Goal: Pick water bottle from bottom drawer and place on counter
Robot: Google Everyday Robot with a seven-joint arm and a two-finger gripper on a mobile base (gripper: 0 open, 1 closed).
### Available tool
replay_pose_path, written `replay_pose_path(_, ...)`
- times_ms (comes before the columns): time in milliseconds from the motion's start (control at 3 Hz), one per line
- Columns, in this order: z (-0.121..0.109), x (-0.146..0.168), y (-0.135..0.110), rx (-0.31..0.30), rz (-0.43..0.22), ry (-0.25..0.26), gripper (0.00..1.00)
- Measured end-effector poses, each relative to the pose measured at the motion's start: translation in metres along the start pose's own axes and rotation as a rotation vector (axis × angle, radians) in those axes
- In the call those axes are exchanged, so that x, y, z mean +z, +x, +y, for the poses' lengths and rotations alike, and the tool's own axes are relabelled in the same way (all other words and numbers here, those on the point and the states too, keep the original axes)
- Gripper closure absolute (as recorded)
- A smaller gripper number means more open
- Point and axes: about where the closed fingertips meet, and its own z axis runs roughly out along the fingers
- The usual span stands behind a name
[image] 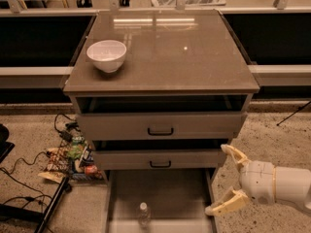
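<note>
Gripper point(228, 181) hangs at the right rim of the bottom drawer point(165, 191), its two cream fingers spread wide with nothing between them, the opening turned toward the drawer's inside. Only one arm is present, so the reach falls to it.

The counter point(175, 52) tops the cabinet, glossy and reflecting lights, with a white bowl point(106, 55) near its left edge. Below it, the two upper drawers stand slightly pulled out. The bottom drawer is pulled out far enough to show its plain grey floor.

The water bottle point(144, 212) stands on that floor near the drawer's front, left of the middle. From the gripper it lies to the left in the camera view and somewhat lower, well apart from the fingers. Its long axis seems to run upright, cap on top, so a sideways approach across the drawer looks right.

It appears as a small clear bottle with a pale cap; its label cannot be made out.
</note>
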Motion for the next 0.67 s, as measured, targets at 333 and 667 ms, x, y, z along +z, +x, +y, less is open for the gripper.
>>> replay_pose_path(333,0.005,0.021,0.021,0.011,-0.021,0.000,0.00)
replay_pose_path(667,0.021,0.069,0.068,-0.005,-0.058,-0.006,0.00)
